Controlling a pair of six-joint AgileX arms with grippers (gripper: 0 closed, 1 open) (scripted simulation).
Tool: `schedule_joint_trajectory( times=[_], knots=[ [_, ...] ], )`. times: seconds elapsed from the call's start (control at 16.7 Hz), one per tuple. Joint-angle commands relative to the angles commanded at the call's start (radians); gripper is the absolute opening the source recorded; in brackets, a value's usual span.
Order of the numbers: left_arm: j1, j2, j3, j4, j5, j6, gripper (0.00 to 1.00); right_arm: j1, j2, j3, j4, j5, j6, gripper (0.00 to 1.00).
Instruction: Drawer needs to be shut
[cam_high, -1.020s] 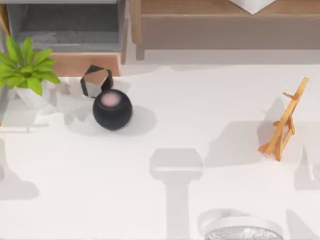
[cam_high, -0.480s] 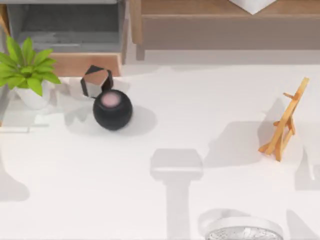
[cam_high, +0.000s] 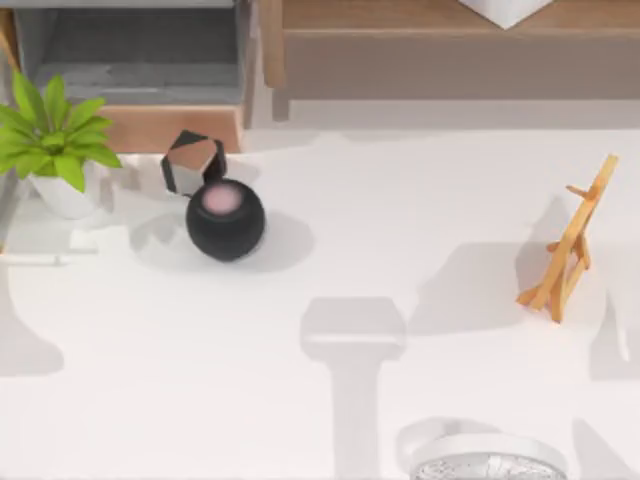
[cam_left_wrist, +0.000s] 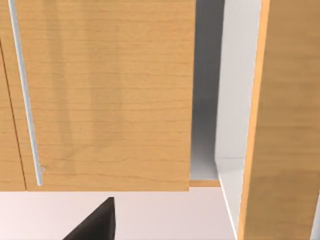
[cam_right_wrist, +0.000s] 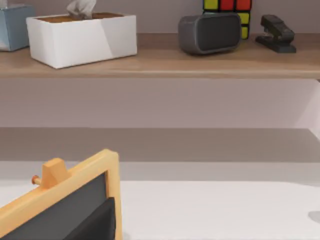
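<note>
My left gripper (cam_left_wrist: 97, 224), whose opening I cannot tell, points close at the tan front panel and metal handle bar (cam_left_wrist: 25, 95) of the drawer (cam_high: 170, 128), which stands pulled out, grey inside, at the table's (cam_high: 420, 230) far left, while my right gripper (cam_right_wrist: 97, 225) idles beside the wooden easel (cam_high: 570, 245) on the right.

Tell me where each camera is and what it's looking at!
Top view: sits above the table, looking straight down at the open drawer, a potted plant, a black round speaker and a small wooden easel.
Left wrist view: sits on my left arm, facing the drawer's tan front panel up close; a dark gripper tip shows.
Right wrist view: sits on my right arm, facing a shelf behind the easel; a dark gripper tip shows.
Shared: top and left wrist show the drawer; top and right wrist show the easel.
</note>
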Motion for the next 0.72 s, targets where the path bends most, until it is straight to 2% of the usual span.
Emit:
schedule_joint_trajectory(
  times=[0.06,0.72],
  knots=[
    [0.000,0.000,0.000,0.000,0.000,0.000,1.00,0.000,0.000,0.000,0.000,0.000,0.000,1.00],
    [0.000,0.000,0.000,0.000,0.000,0.000,0.17,0.000,0.000,0.000,0.000,0.000,0.000,1.00]
  ],
)
